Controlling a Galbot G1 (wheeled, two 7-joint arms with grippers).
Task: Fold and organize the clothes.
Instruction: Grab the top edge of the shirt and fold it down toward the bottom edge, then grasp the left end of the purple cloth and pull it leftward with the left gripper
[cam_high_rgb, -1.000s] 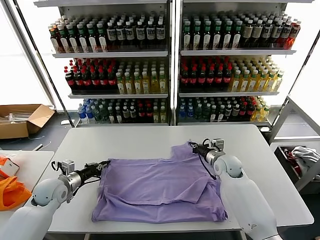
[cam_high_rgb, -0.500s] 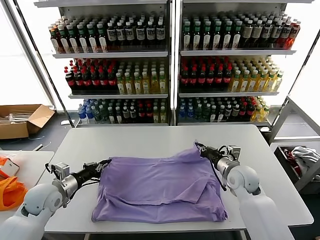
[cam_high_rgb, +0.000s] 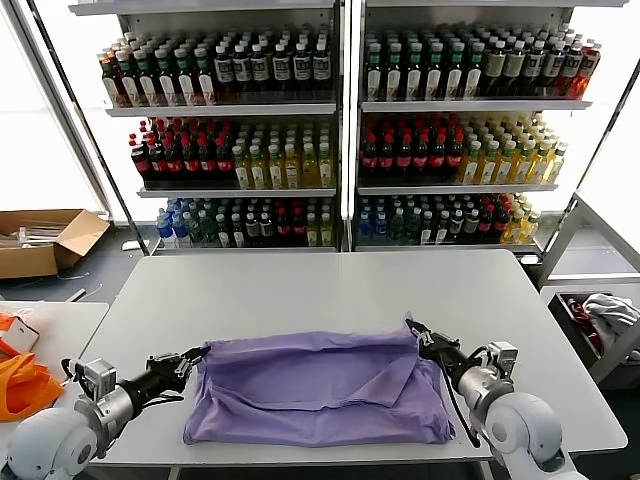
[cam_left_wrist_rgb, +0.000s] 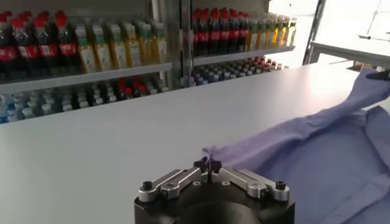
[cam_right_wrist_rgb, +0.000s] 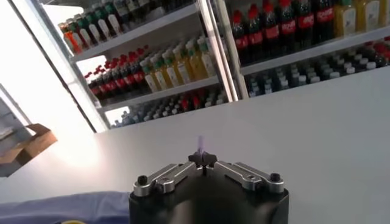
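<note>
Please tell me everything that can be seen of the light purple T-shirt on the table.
The light purple T-shirt of thin soft fabric lies on the white table, near its front edge, creased and partly folded over itself. No print shows. Its far edge is raised and stretched between two grippers: the left gripper pinches the far left corner, the right gripper the far right corner, both with fingers shut on the cloth. The near hem rests flat on the table.
</note>
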